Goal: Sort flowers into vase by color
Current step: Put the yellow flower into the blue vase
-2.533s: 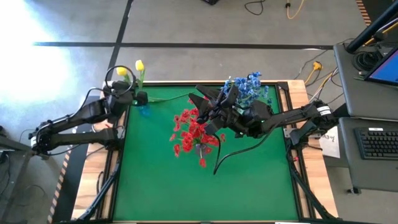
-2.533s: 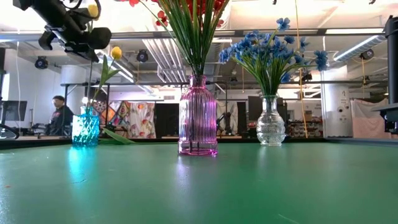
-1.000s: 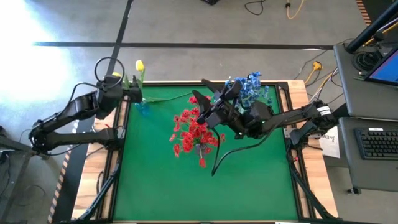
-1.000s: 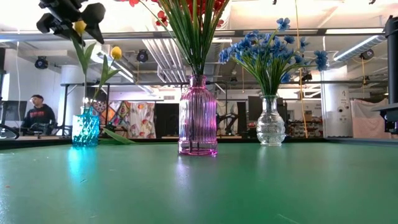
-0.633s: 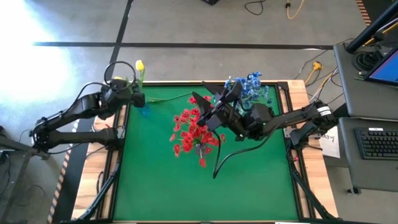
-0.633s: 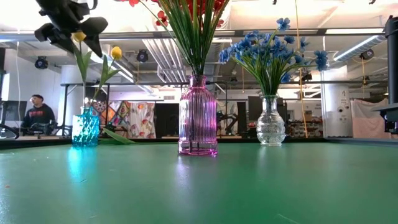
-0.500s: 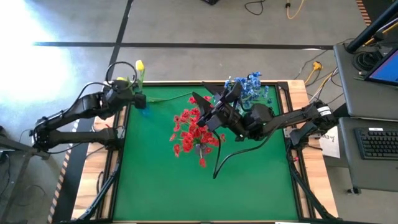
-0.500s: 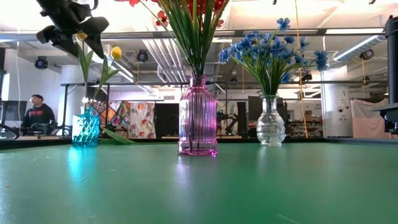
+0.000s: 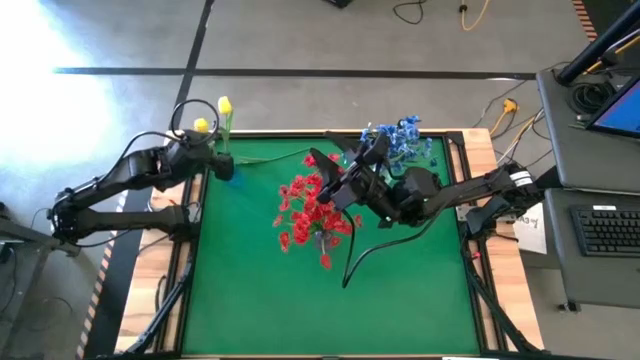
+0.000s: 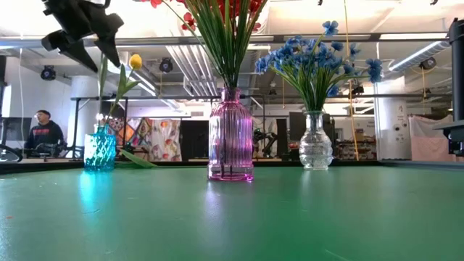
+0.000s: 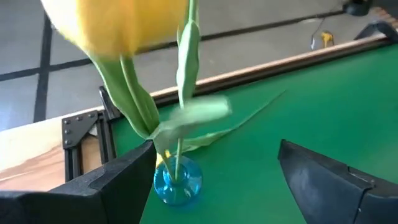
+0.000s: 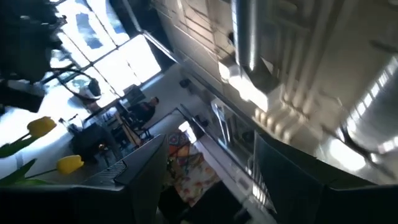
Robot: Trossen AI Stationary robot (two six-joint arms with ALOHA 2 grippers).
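While the left gripper (image 11: 214, 180) hung wide open over the blue vase (image 11: 178, 182) | yellow tulips (image 9: 212, 115) stood inside | right gripper (image 9: 345, 170) spread, empty, above red blossoms (image 9: 312, 212) | risk: a retreating finger snagging a stem, tipping the vase.

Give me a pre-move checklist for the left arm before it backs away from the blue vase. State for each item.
1. Left gripper open, stems free between the fingers: ok.
2. Yellow flowers standing in the blue vase: ok.
3. Blue vase upright on the green table: ok.
4. Red flowers in the pink vase, blue flowers in the clear vase: ok.
5. Right gripper clear of the left arm's path: ok.
6. Loose flowers left on the table: cannot tell.
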